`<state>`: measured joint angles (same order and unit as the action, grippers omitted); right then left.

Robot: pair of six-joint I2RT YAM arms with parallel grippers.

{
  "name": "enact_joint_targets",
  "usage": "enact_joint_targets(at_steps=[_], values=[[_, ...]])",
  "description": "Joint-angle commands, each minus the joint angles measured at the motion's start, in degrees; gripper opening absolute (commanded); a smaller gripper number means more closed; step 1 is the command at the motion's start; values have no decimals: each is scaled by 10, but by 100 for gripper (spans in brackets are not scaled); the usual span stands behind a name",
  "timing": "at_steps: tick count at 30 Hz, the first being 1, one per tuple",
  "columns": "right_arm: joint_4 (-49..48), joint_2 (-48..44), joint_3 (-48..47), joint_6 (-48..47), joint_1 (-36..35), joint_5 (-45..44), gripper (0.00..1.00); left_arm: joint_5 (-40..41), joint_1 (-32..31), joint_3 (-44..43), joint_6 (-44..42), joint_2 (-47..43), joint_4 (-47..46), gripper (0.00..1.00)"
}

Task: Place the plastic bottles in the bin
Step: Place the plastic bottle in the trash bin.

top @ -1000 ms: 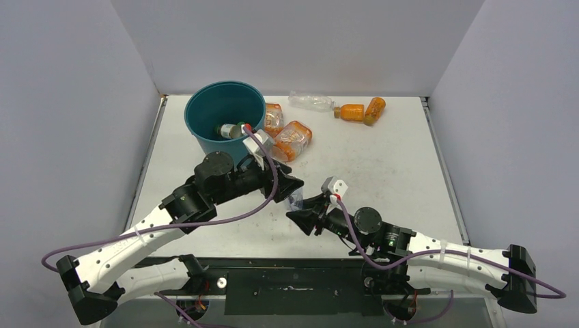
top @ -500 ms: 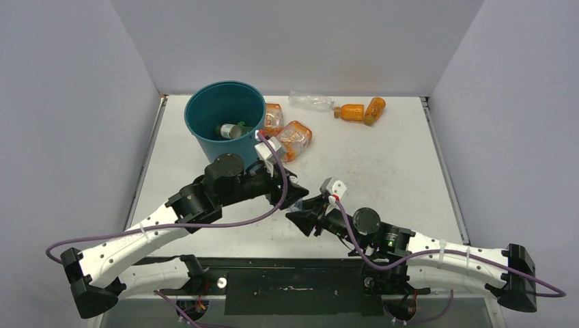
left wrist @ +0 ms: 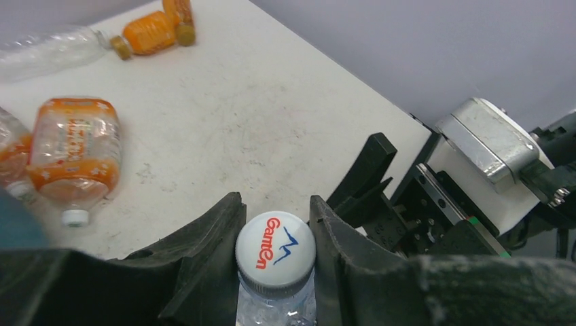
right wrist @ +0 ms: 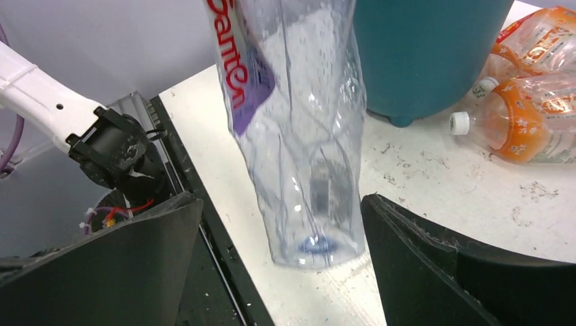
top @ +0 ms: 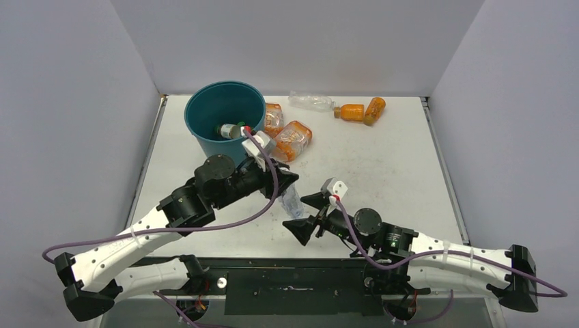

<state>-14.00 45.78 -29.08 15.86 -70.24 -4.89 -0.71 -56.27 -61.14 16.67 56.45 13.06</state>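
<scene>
Left gripper [left wrist: 275, 210] pinches the clear bottle [right wrist: 299, 122] at its neck; right gripper [right wrist: 277, 217] stands wide open around its bottom end

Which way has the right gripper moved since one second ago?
Yes, slightly: the right gripper keeps its distance from the bin, but its jaws have spread off the clear bottle, now held by the left gripper at the cap.
</scene>
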Motion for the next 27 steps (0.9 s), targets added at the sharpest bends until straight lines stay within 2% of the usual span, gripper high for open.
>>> enact_joint_targets(at_steps=[1,4,6,11,14,16,19,27], values=[[26,-33,-55,17,-4,6,90,140,0,-70,-71,-24,-43,0],[57,-52,-76,17,-4,10,90,243,15,-110,-139,-28,-70,0],[70,-68,-81,14,-4,10,90,284,53,-132,-171,-28,-99,0],[70,-100,-66,5,-4,-22,90,269,262,-163,-143,-10,-155,0],[68,-105,-59,4,-4,-41,90,273,342,-166,-127,21,-196,0],[69,-105,-55,2,-4,-57,90,273,372,-162,-125,53,-231,0],[75,-100,-57,-7,-4,-74,90,218,413,-161,-86,120,-261,0],[75,-99,-46,-19,-3,-99,90,199,420,-132,-49,198,-295,0]])
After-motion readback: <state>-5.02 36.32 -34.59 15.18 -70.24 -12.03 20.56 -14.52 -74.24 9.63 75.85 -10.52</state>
